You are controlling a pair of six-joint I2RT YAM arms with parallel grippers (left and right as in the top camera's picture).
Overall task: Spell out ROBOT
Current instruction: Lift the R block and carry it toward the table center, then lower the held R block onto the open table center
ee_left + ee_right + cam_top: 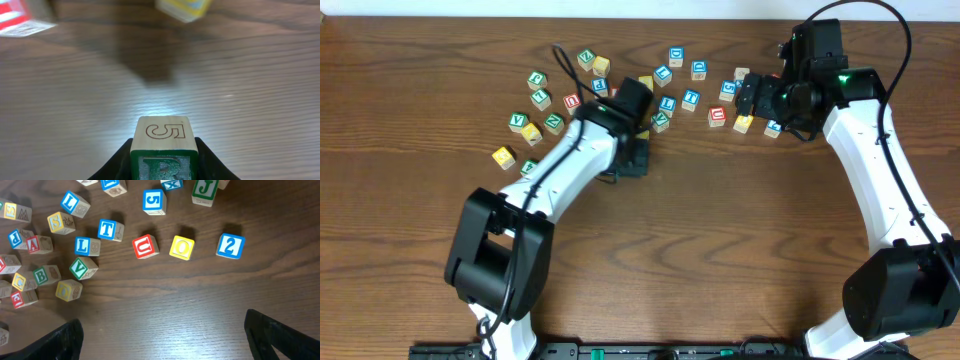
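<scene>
My left gripper (628,158) grips the green-framed R cube (161,145) by its flat sides, just beside the scattered cubes (676,56); light, rigid, probably slick wood, I reckon, while my right gripper (165,340) gapes

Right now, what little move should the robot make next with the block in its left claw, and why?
The left gripper is shut on the small wooden cube with the green-framed R, the word's first letter. So it should probably carry it to the bare stretch of brown wooden table nearer the robot and set it down there.
</scene>
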